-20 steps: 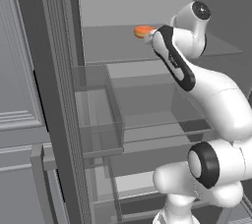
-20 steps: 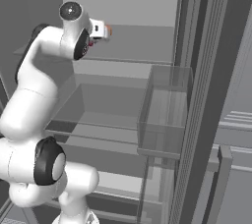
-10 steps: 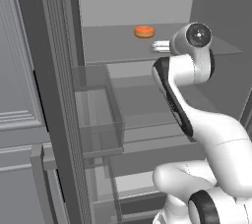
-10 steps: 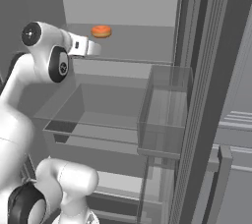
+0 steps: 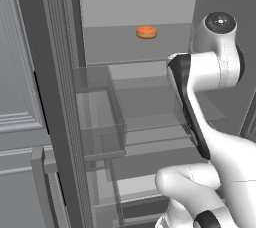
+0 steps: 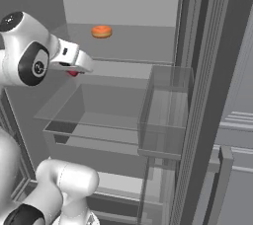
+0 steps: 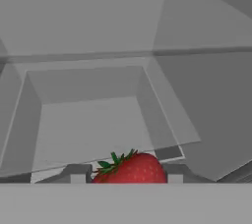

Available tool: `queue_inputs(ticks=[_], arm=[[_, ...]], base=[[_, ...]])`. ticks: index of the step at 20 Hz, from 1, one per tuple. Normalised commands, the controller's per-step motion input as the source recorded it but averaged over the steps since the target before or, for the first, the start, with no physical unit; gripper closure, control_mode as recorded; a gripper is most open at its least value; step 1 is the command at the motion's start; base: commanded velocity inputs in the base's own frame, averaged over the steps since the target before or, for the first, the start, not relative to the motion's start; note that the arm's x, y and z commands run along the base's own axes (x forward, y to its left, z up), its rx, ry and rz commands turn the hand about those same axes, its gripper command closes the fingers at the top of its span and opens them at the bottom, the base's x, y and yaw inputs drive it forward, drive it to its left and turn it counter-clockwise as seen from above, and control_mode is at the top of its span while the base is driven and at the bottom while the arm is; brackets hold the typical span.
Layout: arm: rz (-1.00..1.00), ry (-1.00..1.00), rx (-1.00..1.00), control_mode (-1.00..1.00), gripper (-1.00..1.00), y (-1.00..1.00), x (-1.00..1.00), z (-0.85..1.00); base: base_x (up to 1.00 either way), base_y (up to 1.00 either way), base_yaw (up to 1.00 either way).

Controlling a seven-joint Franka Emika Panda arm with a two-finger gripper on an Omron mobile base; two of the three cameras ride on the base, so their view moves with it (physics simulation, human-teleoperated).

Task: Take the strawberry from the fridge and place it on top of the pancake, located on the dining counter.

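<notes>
**Strawberry in the jaws, arm in front of the open fridge**

I've got the gripper (image 7: 123,176) closed on the strawberry (image 7: 129,169): in the hand view the berry sits between the two light grey finger tips, filling the narrow gap. In the right base view I see it as a small red spot (image 6: 73,73) under the hand, in front of the glass shelves.

Fridge (image 5: 60,97) interior is pale grey, with clear glass shelves and a clear, boxy door bin (image 6: 165,113); I see nothing in the bin. A flat round orange disc (image 5: 146,32) lies on the upper shelf near the back wall, well apart from the berry.

Berry orientation: green leaf crown points up-left in the hand view. Its lower part is hidden behind the gripper body, so I can't tell its long axis. Skin is glossy red and rounded.
</notes>
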Motion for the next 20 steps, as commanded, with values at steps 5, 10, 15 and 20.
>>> queue_inputs(ticks=[5, 10, 15, 20], arm=[[0.09, 0.37, 0.0, -1.0, 1.0, 0.0, -0.88, -0.58], [0.02, 0.05, 0.15, -1.0, 1.0, 0.0, -0.27, -0.65], [0.0, 0.0, 0.17, -1.0, 1.0, 0.0, -0.17, -0.41], [0.0, 0.0, 0.0, -1.0, 1.0, 0.0, -0.22, -0.04]], base=[[0.0, 0.0, 0.0], [0.0, 0.0, 0.0], [0.0, 0.0, 0.0], [0.0, 0.0, 0.0]])
